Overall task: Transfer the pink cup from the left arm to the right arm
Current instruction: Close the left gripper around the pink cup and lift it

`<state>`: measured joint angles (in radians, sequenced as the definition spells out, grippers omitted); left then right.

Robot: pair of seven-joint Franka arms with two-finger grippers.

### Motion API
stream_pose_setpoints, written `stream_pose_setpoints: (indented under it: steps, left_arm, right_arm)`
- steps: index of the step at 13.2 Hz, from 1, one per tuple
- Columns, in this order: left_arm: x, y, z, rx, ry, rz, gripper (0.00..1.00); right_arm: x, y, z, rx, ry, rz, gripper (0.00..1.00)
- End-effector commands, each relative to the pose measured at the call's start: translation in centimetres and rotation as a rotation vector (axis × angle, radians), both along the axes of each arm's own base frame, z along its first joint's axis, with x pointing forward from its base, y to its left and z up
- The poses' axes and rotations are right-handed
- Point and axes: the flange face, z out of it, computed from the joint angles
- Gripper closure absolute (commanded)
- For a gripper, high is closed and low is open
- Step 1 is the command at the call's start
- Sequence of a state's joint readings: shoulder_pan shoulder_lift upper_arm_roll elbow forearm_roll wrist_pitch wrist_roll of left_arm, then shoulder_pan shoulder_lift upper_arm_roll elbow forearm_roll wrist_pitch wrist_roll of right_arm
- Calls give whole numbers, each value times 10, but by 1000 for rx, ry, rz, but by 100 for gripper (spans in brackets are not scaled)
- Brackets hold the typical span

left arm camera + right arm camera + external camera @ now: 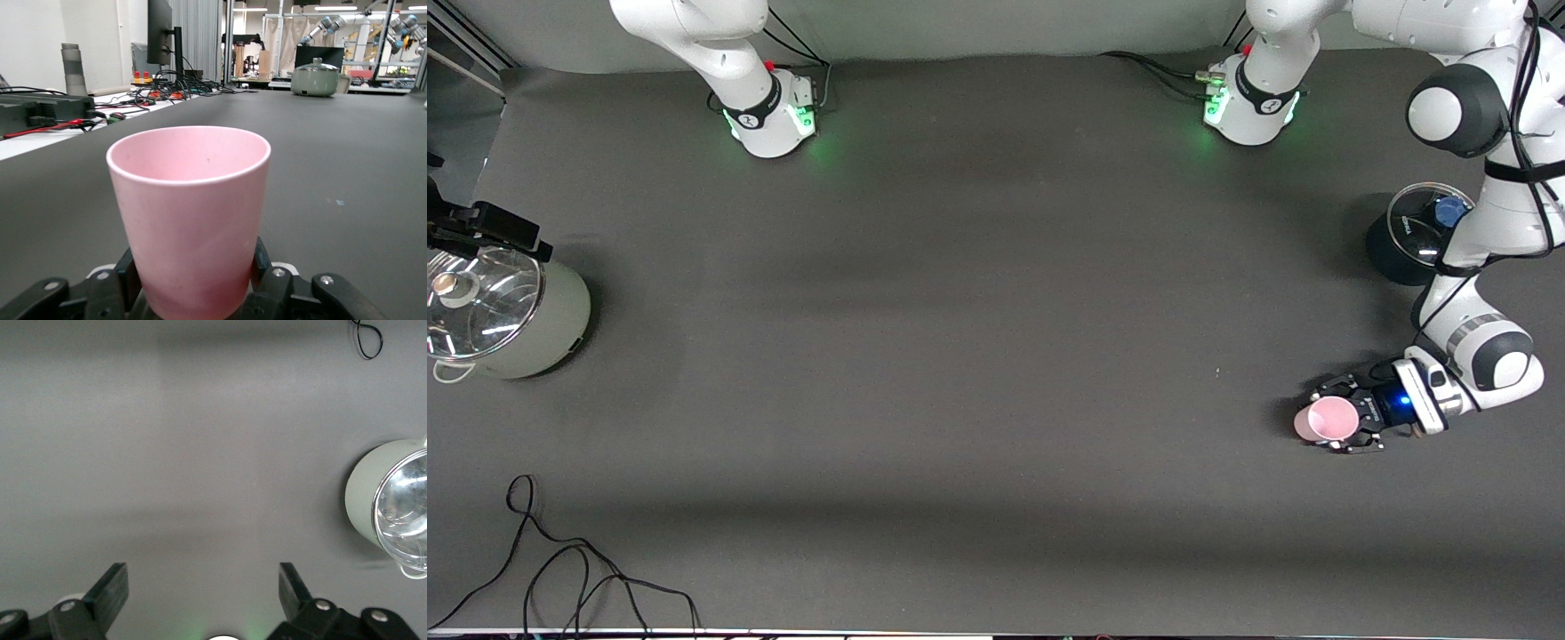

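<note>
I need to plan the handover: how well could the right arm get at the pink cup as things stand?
Probably yes, though it is far off. The left gripper holds the pink cup upright at the left arm's end; the right gripper hangs open near the pale green pot, with bare table between.

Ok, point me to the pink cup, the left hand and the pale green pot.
pink cup (190, 220): left wrist view, on its side wall.
left hand (1352, 416): front view, between its fingertips at the cup.
pale green pot (551, 324): front view, on its side wall below the glass lid.
</note>
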<state>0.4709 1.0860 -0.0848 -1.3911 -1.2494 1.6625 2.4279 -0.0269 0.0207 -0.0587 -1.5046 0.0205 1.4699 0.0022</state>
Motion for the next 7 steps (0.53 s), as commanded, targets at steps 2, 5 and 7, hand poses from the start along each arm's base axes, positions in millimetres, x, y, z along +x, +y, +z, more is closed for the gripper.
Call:
stream_pose_setpoints:
  steps: [2, 5, 7]
  left_arm:
    - [35, -34, 82, 26, 122, 18, 66]
    - [42, -84, 130, 1, 167, 69, 68]
    - [38, -127, 158, -20, 167, 121, 68]
  right_arm:
    - [0, -2, 3, -15, 4, 10, 0]
    - [2, -1, -1, -22, 12, 13, 0]
    - [2, -2, 3, -23, 5, 12, 0]
